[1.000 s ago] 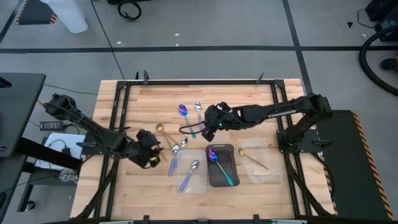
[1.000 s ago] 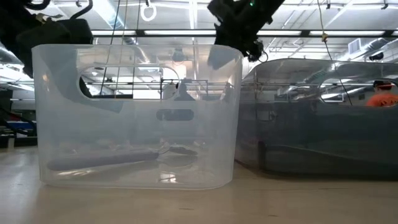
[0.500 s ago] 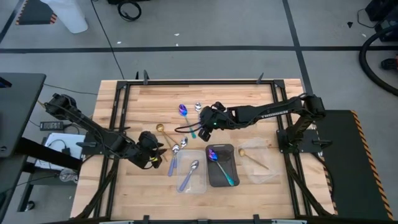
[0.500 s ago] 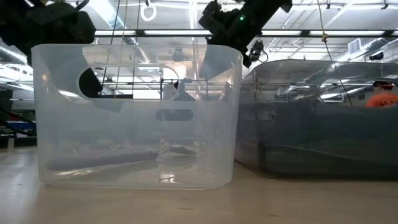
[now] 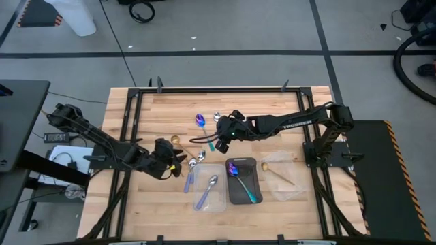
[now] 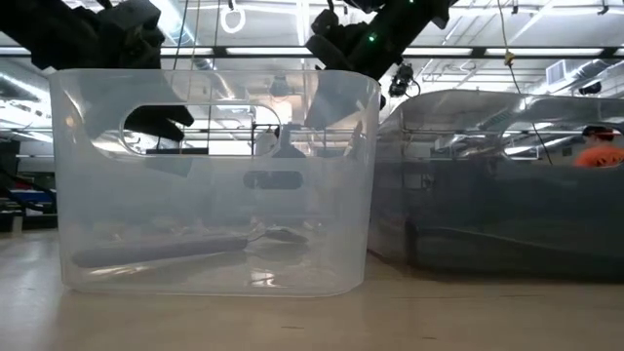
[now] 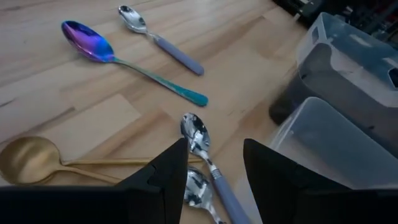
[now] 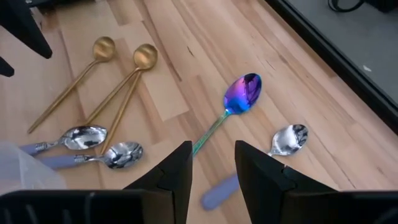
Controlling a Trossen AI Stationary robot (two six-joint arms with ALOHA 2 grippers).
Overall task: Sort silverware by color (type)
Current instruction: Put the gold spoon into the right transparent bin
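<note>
The silverware lies loose on the wooden table. An iridescent spoon (image 5: 200,121) and a silver spoon (image 5: 217,117) lie at the middle far side. Three gold spoons (image 8: 102,46) (image 8: 146,56) and two silver, lavender-handled spoons (image 5: 193,163) (image 5: 201,156) lie left of centre. My right gripper (image 8: 213,171) hovers open over the iridescent spoon's handle (image 8: 208,134) and the silver spoon's handle (image 8: 217,190). My left gripper (image 7: 214,180) stands open above a silver spoon (image 7: 196,134), clear of it.
Three trays stand near the front: a clear one (image 5: 219,197) with a silver spoon (image 5: 208,190), a dark one (image 5: 253,169) with an iridescent spoon (image 5: 240,178), and a clear one (image 5: 294,190) with a gold spoon (image 5: 276,173). A black frame (image 5: 218,88) borders the table.
My right gripper has gone toward the table's left edge and sunk a little, coming over the iridescent spoon's handle. My left gripper has rolled at the wrist and edged toward the silver spoons. No spoon has moved.
</note>
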